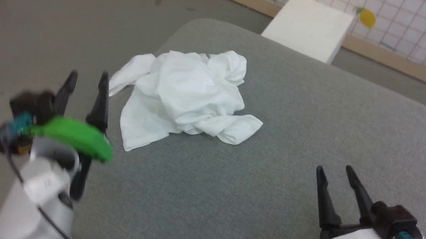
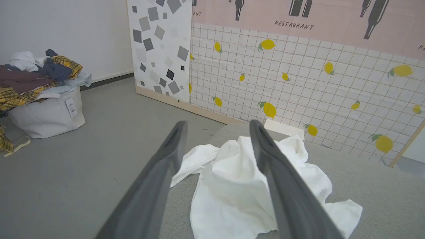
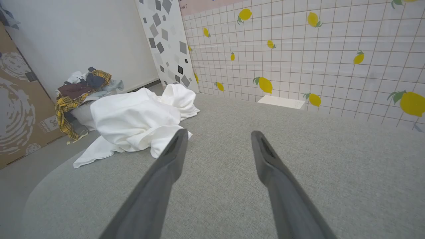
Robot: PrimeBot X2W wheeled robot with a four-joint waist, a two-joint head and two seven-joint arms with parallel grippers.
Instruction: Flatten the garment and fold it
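White thin-fabric garment (image 1: 183,96), crumpled in a heap, lying on grey fabric surface (image 1: 271,174) near its rounded corner

Staged test room, propped lemon-tile backdrop panels (image 2: 298,99), cardboard sheet (image 3: 20,99), overflowing clothes bag (image 2: 46,116)

free: grey surface (image 1: 270,182) R of garment (image 1: 184,92) | block: garment heap ctr-L | white box (image 1: 308,26) past far edge

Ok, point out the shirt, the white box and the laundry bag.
shirt (image 1: 184,88), head view, middle of the crumpled heap.
white box (image 1: 308,26), head view, its top face.
laundry bag (image 2: 43,119), left wrist view, its front wall.
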